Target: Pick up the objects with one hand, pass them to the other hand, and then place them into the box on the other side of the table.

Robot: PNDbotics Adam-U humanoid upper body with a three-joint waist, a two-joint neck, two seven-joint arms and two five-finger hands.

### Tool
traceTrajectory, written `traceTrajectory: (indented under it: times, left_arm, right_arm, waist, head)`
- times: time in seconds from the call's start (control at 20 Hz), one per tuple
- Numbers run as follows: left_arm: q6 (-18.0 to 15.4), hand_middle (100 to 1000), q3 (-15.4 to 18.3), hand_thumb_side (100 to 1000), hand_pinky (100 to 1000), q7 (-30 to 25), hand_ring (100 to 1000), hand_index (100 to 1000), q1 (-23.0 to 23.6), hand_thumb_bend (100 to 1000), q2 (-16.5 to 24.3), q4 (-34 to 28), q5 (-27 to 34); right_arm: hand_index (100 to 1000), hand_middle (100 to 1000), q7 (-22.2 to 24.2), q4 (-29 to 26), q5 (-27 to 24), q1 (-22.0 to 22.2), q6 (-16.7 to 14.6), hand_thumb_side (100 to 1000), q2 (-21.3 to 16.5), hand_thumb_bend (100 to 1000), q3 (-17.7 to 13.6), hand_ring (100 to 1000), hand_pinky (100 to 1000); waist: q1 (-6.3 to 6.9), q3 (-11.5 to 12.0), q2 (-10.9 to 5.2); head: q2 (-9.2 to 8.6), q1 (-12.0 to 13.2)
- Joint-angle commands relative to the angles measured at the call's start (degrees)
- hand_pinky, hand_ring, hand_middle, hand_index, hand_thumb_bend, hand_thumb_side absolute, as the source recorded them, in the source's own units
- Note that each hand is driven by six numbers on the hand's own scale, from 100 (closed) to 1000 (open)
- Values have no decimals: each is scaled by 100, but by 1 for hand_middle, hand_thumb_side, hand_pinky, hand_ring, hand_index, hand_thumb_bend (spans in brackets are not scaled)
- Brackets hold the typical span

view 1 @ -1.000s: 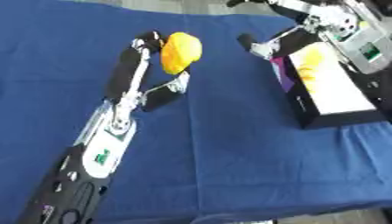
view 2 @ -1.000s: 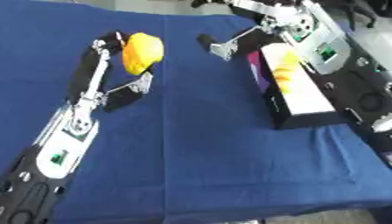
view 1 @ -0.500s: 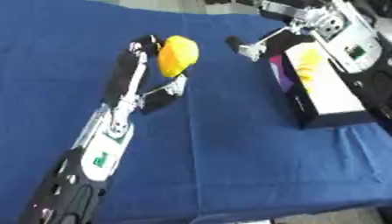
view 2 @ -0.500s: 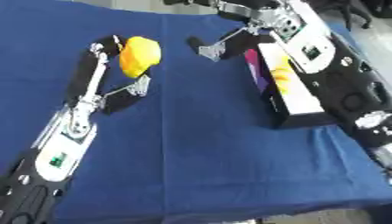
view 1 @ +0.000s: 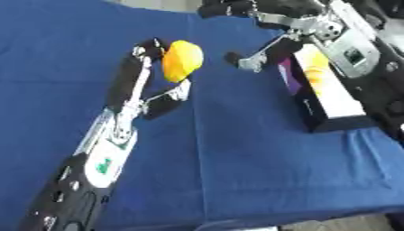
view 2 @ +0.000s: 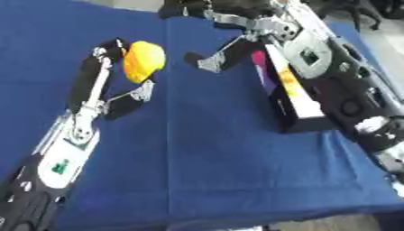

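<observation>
My left hand reaches up from seven o'clock, fingers and thumb curled round a yellow rounded object, holding it above the blue-covered counter at about eleven o'clock. Just beside it toward one o'clock, my right hand comes in from the upper right with fingers spread open, one fingertip near the object but apart from it. At three o'clock lies the dark box, showing yellow and purple on its outside.
</observation>
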Motion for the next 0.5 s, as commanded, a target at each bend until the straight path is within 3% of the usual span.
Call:
traceTrajectory:
  times: [0.05,0.5]
  left_arm:
    - [-13,609,20,248,758,35,596,567,-149,100,-79,-133,-122]
    - [19,609,-33,245,757,-42,595,567,-177,100,-179,-229,-205]
  right_arm:
    - [1000,924,101,5,73,-61,-107,467,-97,208,-33,1000,897]
    - [1000,942,314,122,-83,-66,-151,370,-71,192,-24,1000,909]
  waist:
    - [-68,-14,-2]
    - [-90,12,37]
  head:
    - [-8,-14]
    - [-8,-73]
